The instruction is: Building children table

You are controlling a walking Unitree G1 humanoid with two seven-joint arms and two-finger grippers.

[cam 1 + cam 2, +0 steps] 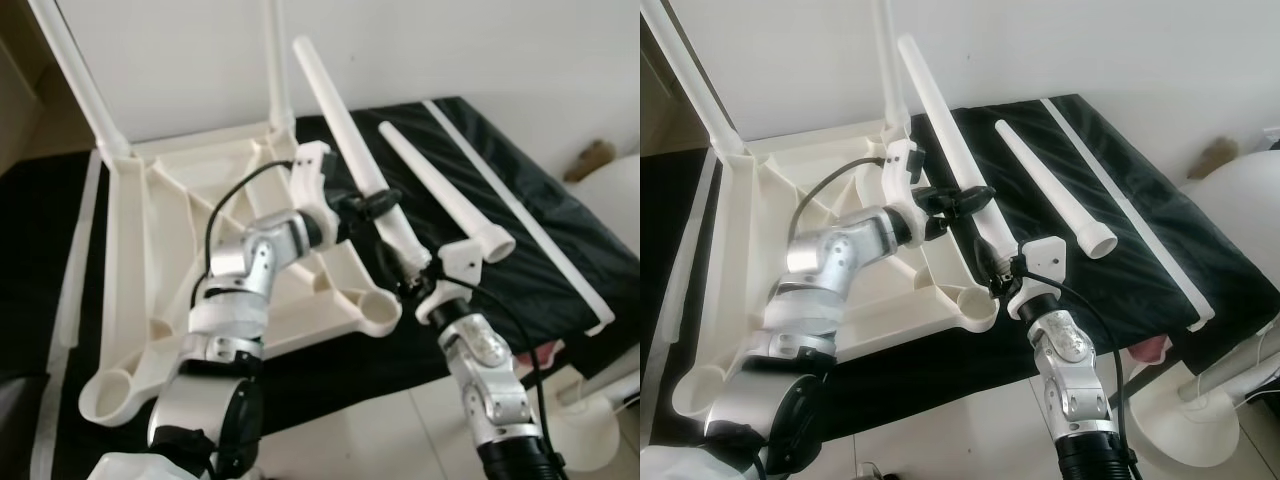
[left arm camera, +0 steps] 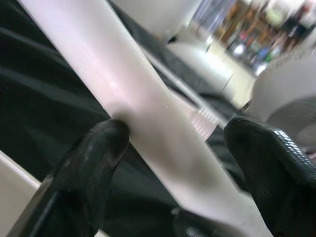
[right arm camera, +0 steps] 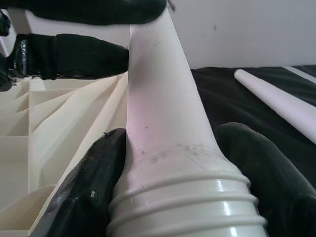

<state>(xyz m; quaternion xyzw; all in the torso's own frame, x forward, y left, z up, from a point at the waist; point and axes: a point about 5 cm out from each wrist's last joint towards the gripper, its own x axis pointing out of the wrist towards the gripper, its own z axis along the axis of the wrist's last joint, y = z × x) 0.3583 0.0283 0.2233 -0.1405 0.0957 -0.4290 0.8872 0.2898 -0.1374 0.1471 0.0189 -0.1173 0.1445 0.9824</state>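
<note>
A white tapered table leg (image 1: pixel 345 120) is held tilted above the upturned white tabletop (image 1: pixel 150 220). My left gripper (image 1: pixel 378 203) is open around the middle of its shaft; the left wrist view has that shaft (image 2: pixel 133 98) between the black fingers (image 2: pixel 94 153). My right gripper (image 1: pixel 410 272) is shut on the same leg just above its threaded end (image 3: pixel 187 202), one finger (image 3: pixel 89 192) pressed on each side. That end hangs close above the near right corner socket (image 1: pixel 372 308). Two legs (image 1: pixel 80 75) (image 1: pixel 280 70) stand upright in the far corners.
Another loose leg (image 1: pixel 440 190) lies on the black cloth (image 1: pixel 500 280) to the right, beside a long white strip (image 1: pixel 520 210). The near left socket (image 1: pixel 110 390) is open. A white round base (image 1: pixel 590 440) stands on the floor at right, and a white wall is behind.
</note>
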